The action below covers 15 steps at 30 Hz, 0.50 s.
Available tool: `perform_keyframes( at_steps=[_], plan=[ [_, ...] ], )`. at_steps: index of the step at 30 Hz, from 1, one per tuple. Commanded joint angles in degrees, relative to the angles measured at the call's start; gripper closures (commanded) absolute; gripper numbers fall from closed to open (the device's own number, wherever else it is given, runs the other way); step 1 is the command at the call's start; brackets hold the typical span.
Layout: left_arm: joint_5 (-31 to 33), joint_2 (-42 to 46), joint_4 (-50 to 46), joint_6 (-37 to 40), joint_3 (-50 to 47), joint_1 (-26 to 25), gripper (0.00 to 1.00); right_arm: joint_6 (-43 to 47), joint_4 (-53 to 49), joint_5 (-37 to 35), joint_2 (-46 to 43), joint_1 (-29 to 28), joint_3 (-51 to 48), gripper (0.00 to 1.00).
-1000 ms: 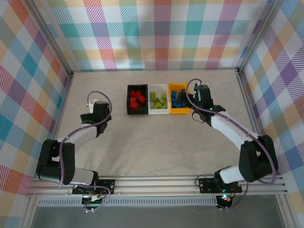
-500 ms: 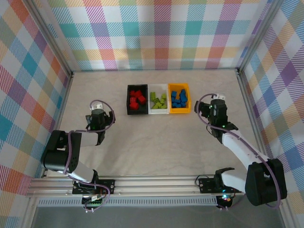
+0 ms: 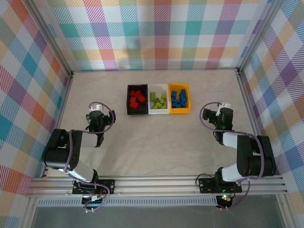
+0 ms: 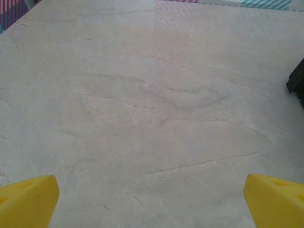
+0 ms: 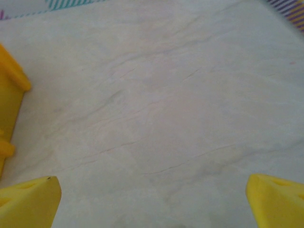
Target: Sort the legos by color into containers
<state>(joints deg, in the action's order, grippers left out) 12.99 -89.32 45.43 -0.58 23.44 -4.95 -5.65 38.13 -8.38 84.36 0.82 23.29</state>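
Both arms are folded back near their bases, and the fingers of both are spread wide.

The left gripper (image 3: 96, 117) is held low over the bare table (image 3: 156, 142), well left of the black bin (image 3: 128, 100), a corner of which is seen at the right edge of its wrist view. The right gripper (image 3: 222, 113) is drawn in toward its elbow, right of the orange-yellow bin (image 3: 179, 112). On both, the yellow fingertips (image 4: 26, 199) are set far apart and nothing is gripped. The red legos (image 3: 137, 99) are held in the black bin, the yellow-green legos (image 3: 158, 99) in the white bin (image 3: 158, 113), and the blue legos (image 3: 179, 98) in the orange-yellow one. A second earlier the right gripper was at the orange-yellow bin and the left gripper was about where it is now — only the right has since been retracted.
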Motion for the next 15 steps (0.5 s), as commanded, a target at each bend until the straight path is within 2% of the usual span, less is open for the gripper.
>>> perform_keyframes(
  at_steps=[1, 2, 5, 15],
  plan=[
    [-0.51, -0.01, 2.21, 0.48, -0.25, 0.19, 0.00, 2.79, 16.56, 5.06, 4.57, -0.75, -2.48, 0.00],
    [-0.54, -0.02, 2.21, 0.45, -0.26, 0.17, 0.00, 2.45, 12.81, 4.91, 3.14, -0.80, -1.88, 0.00],
    [-0.51, -0.04, 2.21, 0.44, -0.28, 0.16, 0.00, 2.48, 11.92, 4.12, 3.26, -1.08, -1.35, 0.00],
    [-0.51, -0.08, 2.12, 0.44, -0.28, 0.20, 0.00, 2.26, 13.43, 2.85, 3.27, -1.24, -2.11, 0.00]
  ],
)
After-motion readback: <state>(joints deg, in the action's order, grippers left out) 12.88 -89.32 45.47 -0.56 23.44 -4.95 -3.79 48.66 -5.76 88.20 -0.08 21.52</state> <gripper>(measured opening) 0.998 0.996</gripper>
